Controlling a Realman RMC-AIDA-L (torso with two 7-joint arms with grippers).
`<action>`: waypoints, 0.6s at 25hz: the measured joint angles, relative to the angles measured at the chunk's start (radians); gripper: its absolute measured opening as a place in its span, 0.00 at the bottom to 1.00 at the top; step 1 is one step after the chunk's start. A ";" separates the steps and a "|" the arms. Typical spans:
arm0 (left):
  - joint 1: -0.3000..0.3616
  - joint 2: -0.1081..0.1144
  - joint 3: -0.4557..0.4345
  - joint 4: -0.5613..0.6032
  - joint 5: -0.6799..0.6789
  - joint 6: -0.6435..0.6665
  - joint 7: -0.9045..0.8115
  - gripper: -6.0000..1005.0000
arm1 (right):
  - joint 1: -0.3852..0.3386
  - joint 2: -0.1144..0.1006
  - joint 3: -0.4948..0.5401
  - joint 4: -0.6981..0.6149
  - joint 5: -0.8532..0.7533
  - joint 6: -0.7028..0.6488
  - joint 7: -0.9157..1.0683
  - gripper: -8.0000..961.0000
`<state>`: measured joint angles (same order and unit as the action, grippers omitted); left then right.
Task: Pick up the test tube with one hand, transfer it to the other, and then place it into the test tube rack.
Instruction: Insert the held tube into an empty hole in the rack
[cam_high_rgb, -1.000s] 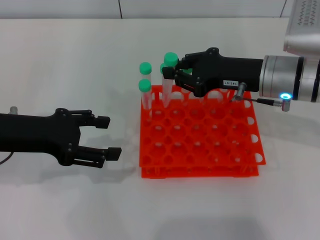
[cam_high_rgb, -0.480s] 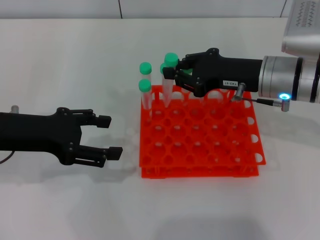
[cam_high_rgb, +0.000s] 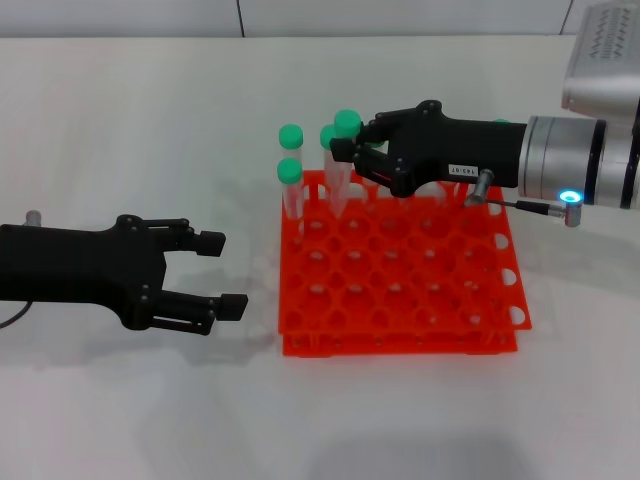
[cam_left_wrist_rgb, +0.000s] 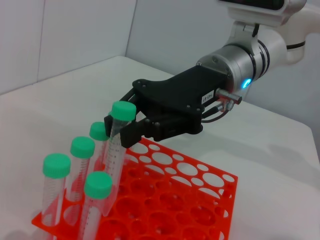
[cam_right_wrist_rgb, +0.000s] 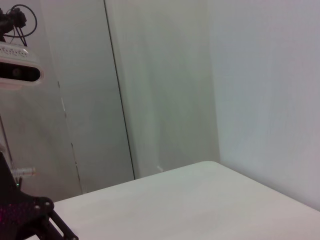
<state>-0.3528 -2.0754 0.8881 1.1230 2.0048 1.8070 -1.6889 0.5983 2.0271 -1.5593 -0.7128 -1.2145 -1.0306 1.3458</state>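
Note:
My right gripper (cam_high_rgb: 342, 150) reaches in from the right over the back left corner of the orange-red test tube rack (cam_high_rgb: 400, 300). It is shut on a clear test tube with a green cap (cam_high_rgb: 347, 122). The tube leans, and its lower end is down in a back-row hole. The left wrist view shows the same grip (cam_left_wrist_rgb: 121, 131) just under the cap of the held tube (cam_left_wrist_rgb: 123, 110), above the rack (cam_left_wrist_rgb: 200, 200). My left gripper (cam_high_rgb: 222, 272) is open and empty, well above the table left of the rack.
Several other green-capped tubes (cam_high_rgb: 290, 170) stand in the rack's back left holes, close beside the held one; they also show in the left wrist view (cam_left_wrist_rgb: 82, 147). The right wrist view shows mostly white walls and table (cam_right_wrist_rgb: 175, 200).
My right gripper has shifted slightly to the right with the tube, which now leans a bit more. The left gripper has barely moved.

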 joint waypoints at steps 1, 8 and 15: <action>0.000 0.000 0.000 0.000 0.000 0.000 0.000 0.86 | 0.000 0.000 0.000 0.002 0.000 0.000 -0.001 0.22; 0.000 0.000 0.000 0.000 0.000 0.000 0.000 0.86 | 0.000 0.001 -0.011 0.003 0.002 0.000 -0.004 0.22; 0.000 0.000 0.001 0.000 0.000 0.000 0.000 0.86 | 0.000 0.001 -0.015 0.016 0.002 0.011 -0.006 0.22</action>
<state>-0.3528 -2.0754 0.8887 1.1228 2.0044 1.8070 -1.6889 0.5982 2.0279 -1.5739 -0.6971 -1.2130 -1.0192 1.3399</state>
